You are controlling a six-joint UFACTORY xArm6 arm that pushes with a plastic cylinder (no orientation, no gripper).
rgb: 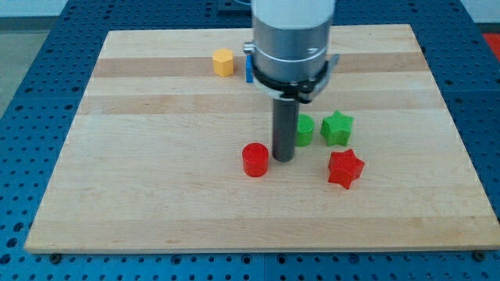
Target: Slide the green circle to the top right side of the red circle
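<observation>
Setting was robotics lab bench. Evidence: blue perforated mounting base (31, 78) with regular hole grid; wooden board surface (156, 156) laid on top; small coloured plastic test blocks (223, 62); industrial arm housing (293, 39) overhead.

Green circle (305, 129) & star (337, 127), red circle (255, 160) & star (345, 168), yellow block (223, 62).

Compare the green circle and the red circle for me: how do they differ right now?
Colour: the green circle is green, the red circle red. Visibility: the green circle is partly hidden behind my rod, the red circle fully shown. Position: the green circle sits up and right of my tip, beside the green star; the red circle lies just left of the tip. Both are short round blocks on the board.
</observation>
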